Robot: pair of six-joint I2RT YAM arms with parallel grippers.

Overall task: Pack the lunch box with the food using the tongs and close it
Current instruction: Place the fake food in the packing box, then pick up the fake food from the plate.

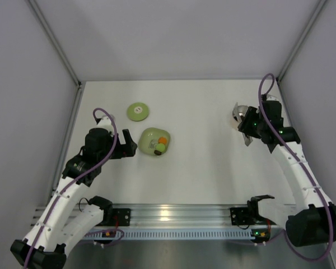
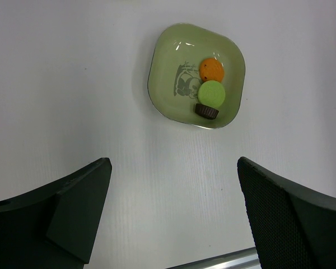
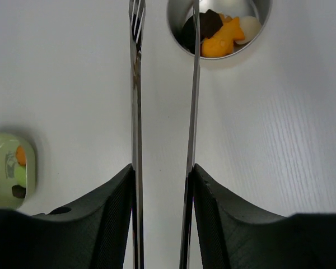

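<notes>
Silvery metal fills your right wrist view: the tongs (image 3: 136,112) run straight ahead from the right claw (image 3: 162,168), whose fingers press on the outer sides of the two slim arms and hold them. The arms stand a little apart and nothing is caught between them. One tip reaches over the lunch box (image 3: 262,17), which sits at the top edge of that view; the other tip lies outside its rim, over bare worktop (image 1: 201,168).

Inside the lunch box you see an orange piece (image 3: 221,42), a dark piece (image 3: 210,22) touching it, and a white piece (image 3: 249,25) beside the orange one.

From above, the lunch box is at the far right of the worktop, half hidden by your right arm. Its green lid (image 1: 138,111) lies flat well apart from it, on the far left side, with its white centre mark facing up.

Just nearer than the lid sits the light green plate (image 2: 162,61). It carries three pieces in a row, each touching the next: an orange round (image 2: 211,69), a green round (image 2: 211,93) and a small brown piece (image 2: 206,110) at the near end.

Your left claw (image 2: 173,168) hovers just beside the plate with its fingers spread as wide as they go, holding nothing.
</notes>
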